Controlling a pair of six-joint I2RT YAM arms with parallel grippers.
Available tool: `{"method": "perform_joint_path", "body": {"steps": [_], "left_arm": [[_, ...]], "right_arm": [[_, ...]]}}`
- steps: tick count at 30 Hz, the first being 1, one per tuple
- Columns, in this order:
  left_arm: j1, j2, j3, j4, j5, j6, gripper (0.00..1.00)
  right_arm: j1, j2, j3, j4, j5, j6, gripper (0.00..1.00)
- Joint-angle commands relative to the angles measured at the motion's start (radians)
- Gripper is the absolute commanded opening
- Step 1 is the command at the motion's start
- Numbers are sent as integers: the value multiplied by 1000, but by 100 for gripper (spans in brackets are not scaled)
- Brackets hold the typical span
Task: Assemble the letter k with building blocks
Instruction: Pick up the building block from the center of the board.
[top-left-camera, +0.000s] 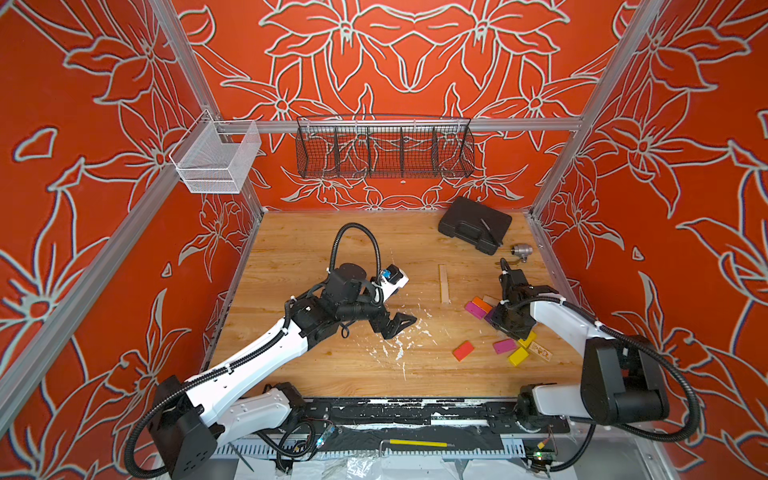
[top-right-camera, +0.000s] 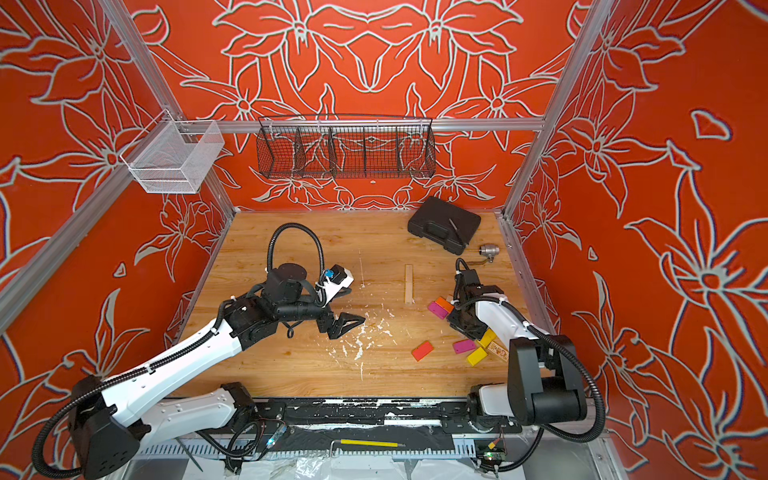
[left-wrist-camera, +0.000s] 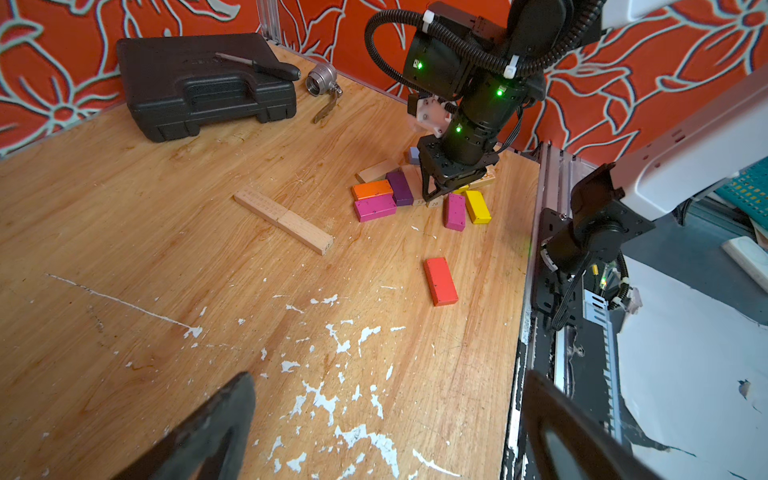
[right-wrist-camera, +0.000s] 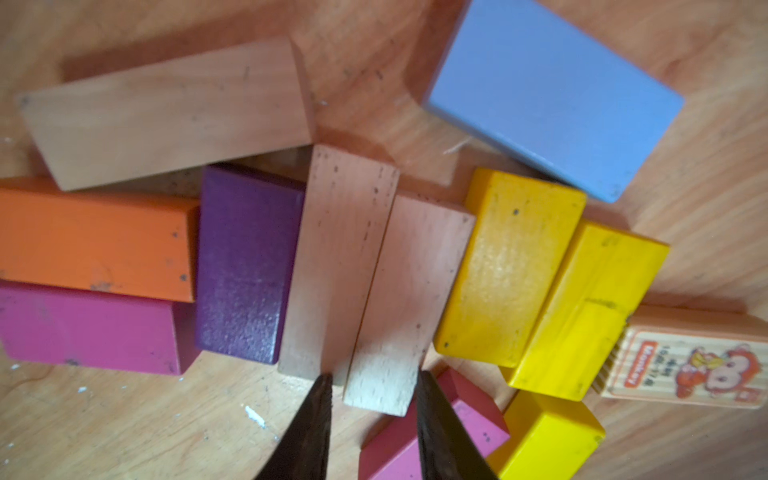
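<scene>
Left gripper (top-left-camera: 402, 328) hung over the mid desk (top-left-camera: 316, 232), jaws wide open, holding nothing. Right of it, two plain blocks (top-left-camera: 444, 284) lay end to end, well apart from the rest; we read that as the k's upright, already laid. A red block (top-left-camera: 463, 350) lay alone nearer the front. The other building blocks sat packed at the desk's right side. The right gripper (right-wrist-camera: 372, 376) was down among them, jaws open over the near end of a plain wood block (right-wrist-camera: 411, 282). That block lay flat, wedged between a second plain block (right-wrist-camera: 340, 249) and a yellow block (right-wrist-camera: 511, 266). We judged them light, stiff and not fragile, with painted faces probably slicker than bare wood. Best hold, in our view, was across the narrow width on the long edges, nearer the middle. An end pinch could let the block pivot and drag its neighbours.
</scene>
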Motion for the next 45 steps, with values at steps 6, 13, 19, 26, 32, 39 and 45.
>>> {"method": "perform_joint_path", "body": {"steps": [6,13,19,26,32,39,45], "left_arm": [[-4,0,16,-8,1,22,97],[-3,1,16,-8,0,22,97],[-3,1,18,-11,0,22,97],[-3,1,15,-9,0,20,97],[-3,5,16,-9,2,20,97],[-3,6,16,-11,0,22,97],[-4,9,17,-9,6,20,97]], "right_arm": [[-7,-49,-39,2,-12,-22,44],[-8,-62,-40,2,-23,-43,43],[-8,-48,-41,-8,-10,-38,37],[-8,-33,-49,-10,7,-35,35],[-7,-11,-58,16,5,-29,35],[-8,21,-58,38,14,-39,35],[-11,54,-40,61,44,-77,37]]}}
